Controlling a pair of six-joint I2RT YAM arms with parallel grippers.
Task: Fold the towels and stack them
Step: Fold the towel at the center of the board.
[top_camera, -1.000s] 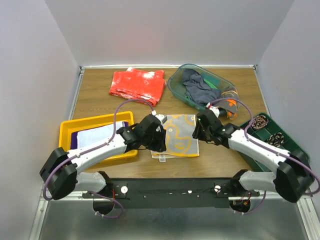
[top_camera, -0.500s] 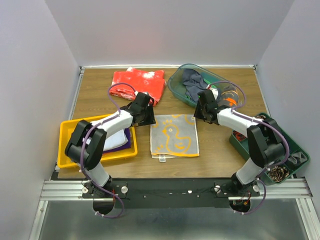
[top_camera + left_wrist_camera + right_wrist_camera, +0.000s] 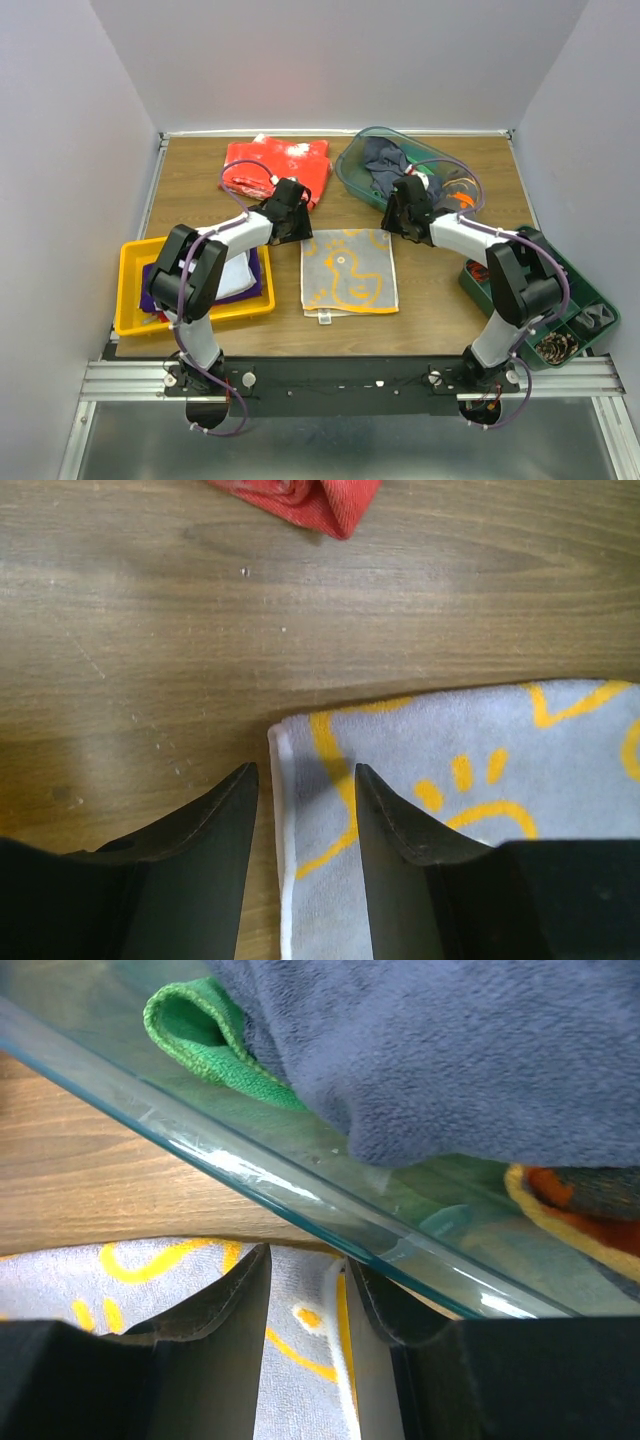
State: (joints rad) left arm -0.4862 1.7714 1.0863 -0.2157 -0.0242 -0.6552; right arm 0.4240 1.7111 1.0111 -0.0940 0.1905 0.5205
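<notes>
A grey-and-yellow towel (image 3: 349, 272) lies flat on the table's middle. My left gripper (image 3: 296, 232) is open at its far left corner, and the left wrist view shows the jaws astride the towel's white-hemmed edge (image 3: 285, 810), left gripper (image 3: 305, 780). My right gripper (image 3: 396, 228) is open at the far right corner, right gripper (image 3: 305, 1265), with the hem (image 3: 335, 1360) lying between its fingers. A clear bin (image 3: 350, 172) holds a navy towel (image 3: 450, 1050), a green one (image 3: 200, 1030) and a dark grey one with orange (image 3: 580, 1200). Purple (image 3: 262, 288) and white (image 3: 235, 272) towels lie in the yellow tray (image 3: 130, 290).
A red speckled cloth (image 3: 275, 165) (image 3: 310, 500) lies at the back, close behind my left gripper. The clear bin's rim (image 3: 250, 1175) is right in front of my right fingers. A dark green tray (image 3: 560, 290) of small parts stands at the right edge.
Both arms have reached away from the near side to the towel's far corners. The right jaws have narrowed a little. The towel has not moved.
</notes>
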